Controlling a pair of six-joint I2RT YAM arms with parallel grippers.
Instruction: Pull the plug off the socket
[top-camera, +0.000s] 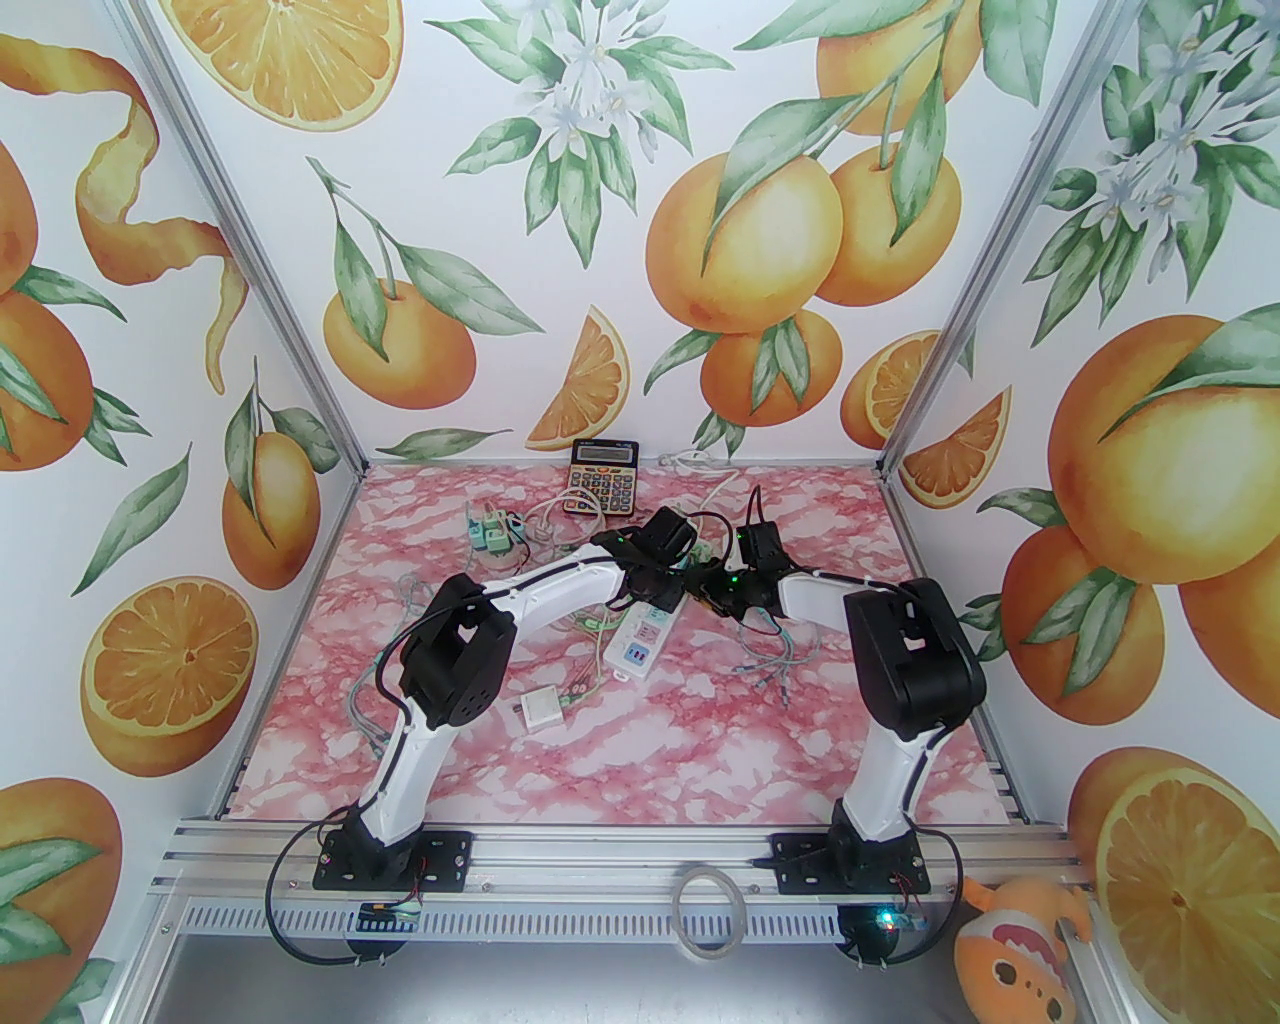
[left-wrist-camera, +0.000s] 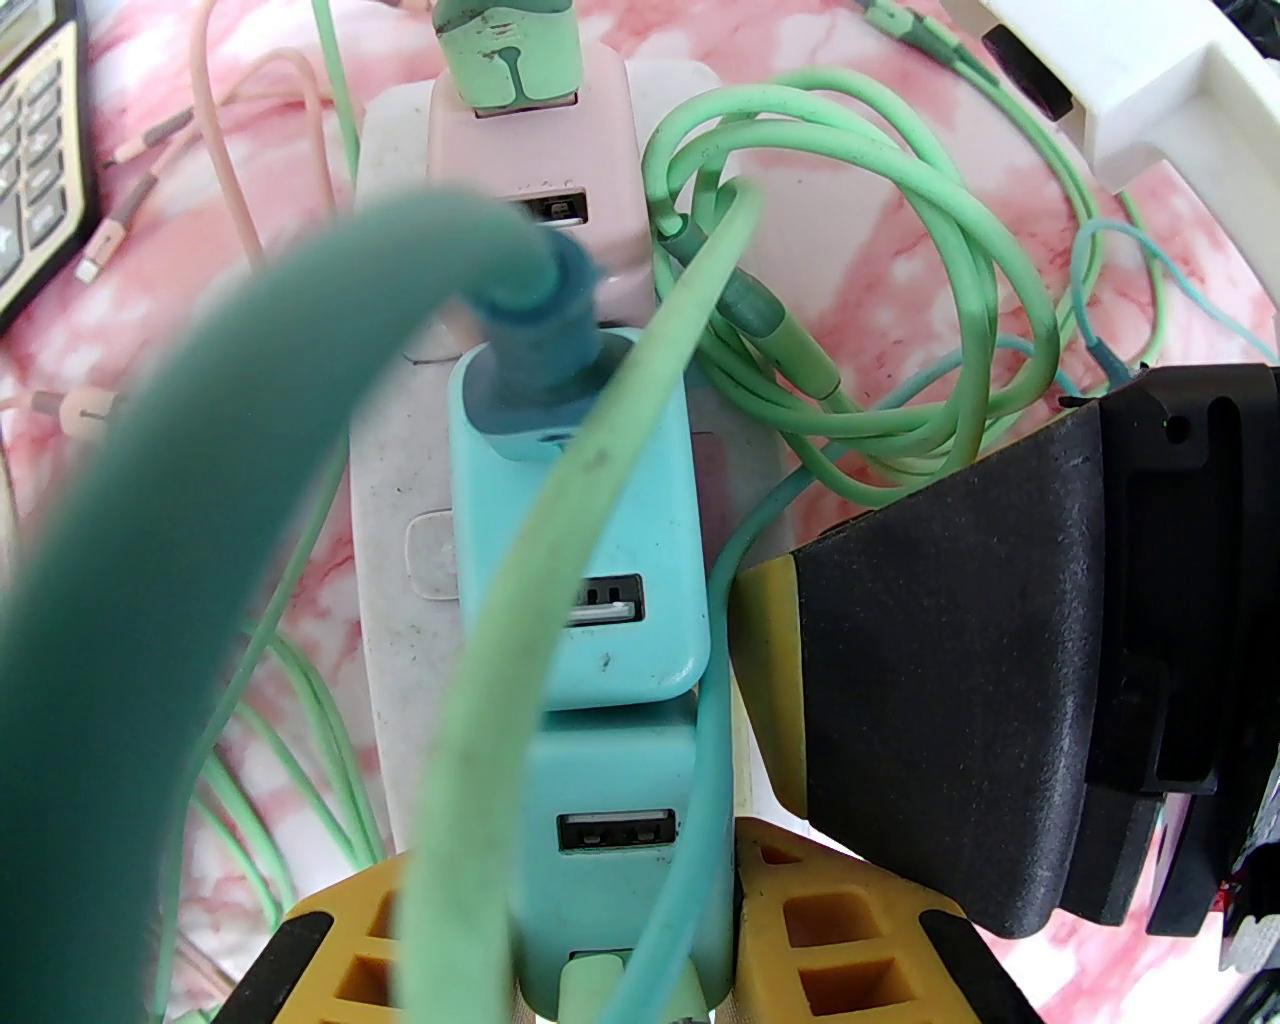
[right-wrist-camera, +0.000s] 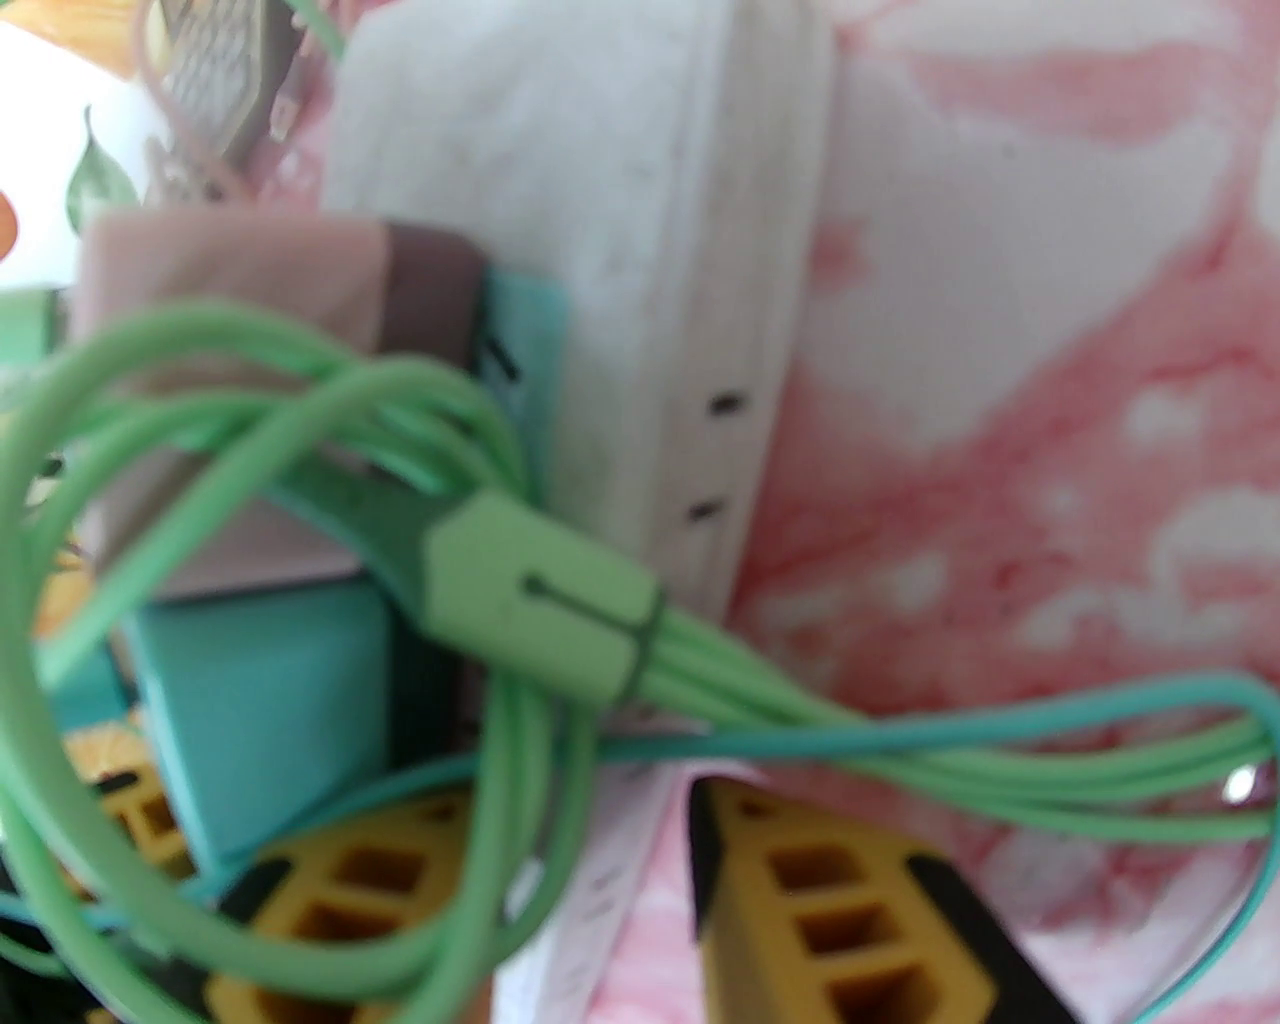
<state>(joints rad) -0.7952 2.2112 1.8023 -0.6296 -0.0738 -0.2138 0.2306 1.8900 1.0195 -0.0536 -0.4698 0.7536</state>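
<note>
A white socket strip (top-camera: 640, 645) lies mid-table with several plugs in it. In the left wrist view, my left gripper (left-wrist-camera: 570, 900) is shut on the nearest teal plug (left-wrist-camera: 610, 790), one yellow pad on each side. A second teal plug (left-wrist-camera: 590, 520) and a pink plug (left-wrist-camera: 540, 150) sit further along the strip (left-wrist-camera: 400, 600). My right gripper (right-wrist-camera: 590, 850) straddles the strip's edge (right-wrist-camera: 620, 300), fingers open with a clear gap between them. One of its fingers (left-wrist-camera: 770, 680) rests at the strip's right side. Green cables (right-wrist-camera: 540, 590) drape over the plugs.
A calculator (top-camera: 603, 478) stands at the back. A loose white adapter (top-camera: 542, 712) lies nearer the arms. Small green plugs (top-camera: 490, 530) and thin cables (top-camera: 770, 660) are scattered around. Both arms (top-camera: 668, 590) meet over the strip.
</note>
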